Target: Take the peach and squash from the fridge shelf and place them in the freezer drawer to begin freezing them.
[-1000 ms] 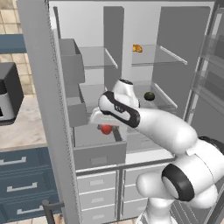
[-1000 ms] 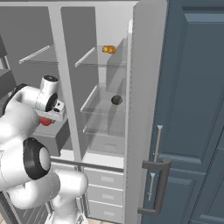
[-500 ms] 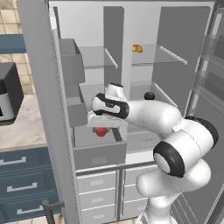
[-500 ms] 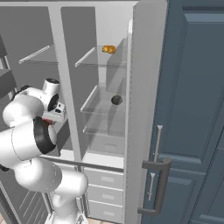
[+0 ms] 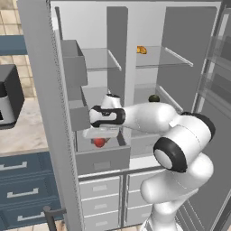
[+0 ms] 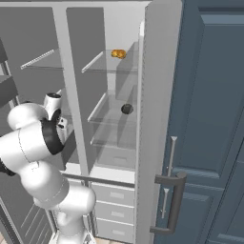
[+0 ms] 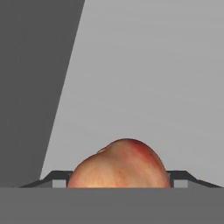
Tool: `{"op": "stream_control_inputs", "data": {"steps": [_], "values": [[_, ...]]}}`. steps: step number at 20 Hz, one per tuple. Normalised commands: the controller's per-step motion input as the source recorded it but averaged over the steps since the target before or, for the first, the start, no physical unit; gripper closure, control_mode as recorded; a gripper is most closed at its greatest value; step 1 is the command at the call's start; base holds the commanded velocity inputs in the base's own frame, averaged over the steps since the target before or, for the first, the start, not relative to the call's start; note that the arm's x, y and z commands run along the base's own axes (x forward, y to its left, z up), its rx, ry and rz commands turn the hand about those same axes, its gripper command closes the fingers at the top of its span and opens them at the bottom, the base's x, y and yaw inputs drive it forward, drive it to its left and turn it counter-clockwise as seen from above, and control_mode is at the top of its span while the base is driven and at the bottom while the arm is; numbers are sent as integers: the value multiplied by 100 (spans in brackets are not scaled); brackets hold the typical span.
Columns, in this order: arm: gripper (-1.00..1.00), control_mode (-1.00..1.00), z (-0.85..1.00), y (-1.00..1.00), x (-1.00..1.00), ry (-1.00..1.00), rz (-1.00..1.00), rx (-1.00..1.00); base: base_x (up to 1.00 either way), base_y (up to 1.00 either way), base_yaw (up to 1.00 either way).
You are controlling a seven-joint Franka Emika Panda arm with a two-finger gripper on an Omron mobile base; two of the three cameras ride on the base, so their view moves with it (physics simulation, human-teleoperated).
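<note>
Red-orange, the peach [image 7: 119, 165] sits clenched in my gripper [image 5: 100, 136], low at the frame's left-centre over the freezer drawer [image 5: 103, 159], ready for dropping.

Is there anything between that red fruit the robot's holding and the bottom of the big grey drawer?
Nothing. In the hand view the peach sits between the finger tips, with bare grey floor of the freezer drawer beyond it. The left base view shows it inside the drawer.
</note>
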Motion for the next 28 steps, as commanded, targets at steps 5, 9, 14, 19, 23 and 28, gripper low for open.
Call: {"op": "stream_control_inputs", "data": {"steps": [5,9,14,19,23,28], "values": [[100,-100,-32,5,-16,0,0,-1,0,0,0],[100,-100,-18,0,-56,0,0,0,0,0,0],[100,-100,-1,0,-68,0,0,0,0,0,0],[100,-100,0,0,-65,0,0,0,0,0,0],[100,-100,0,0,-56,2,0,0,0,0,0],[-100,-100,1,0,0,4,0,0,0,0,0]]}}
